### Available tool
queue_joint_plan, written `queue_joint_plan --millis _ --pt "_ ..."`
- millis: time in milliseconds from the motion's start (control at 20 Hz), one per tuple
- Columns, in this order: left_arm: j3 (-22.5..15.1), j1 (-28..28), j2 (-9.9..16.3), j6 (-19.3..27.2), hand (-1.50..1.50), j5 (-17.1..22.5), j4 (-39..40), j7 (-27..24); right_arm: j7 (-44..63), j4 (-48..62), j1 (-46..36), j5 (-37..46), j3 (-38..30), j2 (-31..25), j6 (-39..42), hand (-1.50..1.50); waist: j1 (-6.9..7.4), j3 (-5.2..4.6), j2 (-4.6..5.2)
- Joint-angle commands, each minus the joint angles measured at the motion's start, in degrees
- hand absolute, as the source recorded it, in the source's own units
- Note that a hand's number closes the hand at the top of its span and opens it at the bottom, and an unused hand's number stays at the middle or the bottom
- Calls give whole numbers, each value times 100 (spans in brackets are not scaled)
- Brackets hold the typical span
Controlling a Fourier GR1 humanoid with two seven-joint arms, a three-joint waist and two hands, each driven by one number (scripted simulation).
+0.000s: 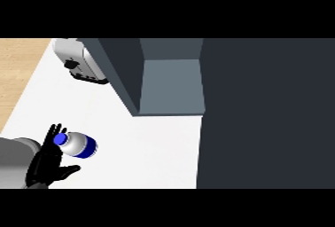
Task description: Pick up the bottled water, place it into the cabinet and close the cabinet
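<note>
Barely begun, by the look of things. At far centre, cabinet (171,84) standing open, its grey shelf bare, its dark door (265,115) swung out along the right. Nothing stowed, nothing closed. White counter (150,146) carrying a toaster (78,60) far left. Near left, bottled water (78,144) on the counter, not yet lifted. Left hand (47,166) just beside it, fingers straight and spread, holding nothing.

No readable text, labels, brands, numbers or signs on anything in view.
</note>
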Motion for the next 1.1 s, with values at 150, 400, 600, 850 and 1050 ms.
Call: queue_joint_plan --millis 150,400,600,850,1050 --pt "68 -731 169 -169 -150 -87 1233 -434 101 85 -161 -15 93 17 -38 -150 -48 -15 25" --pt "66 -610 -78 -496 -150 35 1240 -558 5 233 -186 -124 14 12 11 -150 -39 -14 22" --pt "106 -708 6 -881 -150 151 1295 -375 123 -8 -109 -98 59 17 -86 -150 -46 -14 21" --pt "102 -879 -91 -1021 -150 210 1364 -214 -43 416 -409 -34 85 107 -69 -150 -51 -16 33" --pt "-71 -752 -281 -1196 -150 109 1217 -341 -97 177 33 170 278 47 -44 -150 -84 -17 14"
